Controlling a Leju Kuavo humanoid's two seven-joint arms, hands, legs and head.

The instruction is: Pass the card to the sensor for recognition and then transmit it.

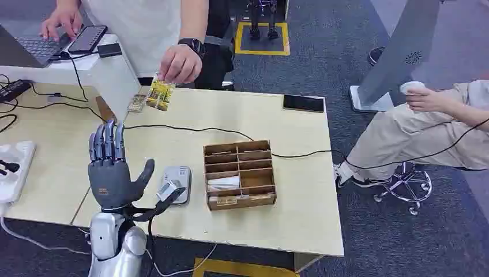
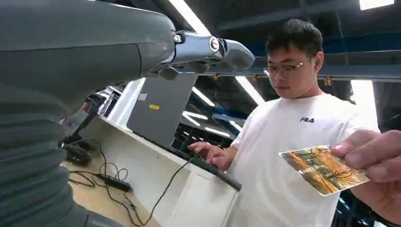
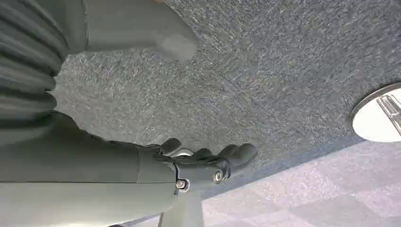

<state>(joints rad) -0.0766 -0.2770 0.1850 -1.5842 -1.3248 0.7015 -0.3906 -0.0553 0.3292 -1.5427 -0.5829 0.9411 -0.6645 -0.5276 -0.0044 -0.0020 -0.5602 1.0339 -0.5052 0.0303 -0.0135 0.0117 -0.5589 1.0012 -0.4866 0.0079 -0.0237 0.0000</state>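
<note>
A person's hand [image 1: 180,62] holds a yellow picture card [image 1: 160,94] over the table's far edge; the same card [image 2: 324,169] faces me in the left wrist view. My left hand [image 1: 112,167] is raised above the table's near left part, fingers straight up and close together, thumb out, holding nothing. It is well short of the card. A grey card sensor [image 1: 176,184] lies on the table just right of that hand. My right hand [image 3: 198,163] hangs over the carpet with its fingers loosely apart and nothing in it.
A wooden divided box [image 1: 239,174] sits right of the sensor. A black cable [image 1: 190,129] crosses the table. A black phone [image 1: 303,103] lies at the far right edge, another card [image 1: 137,103] at the far left. A seated person [image 1: 427,127] is at right.
</note>
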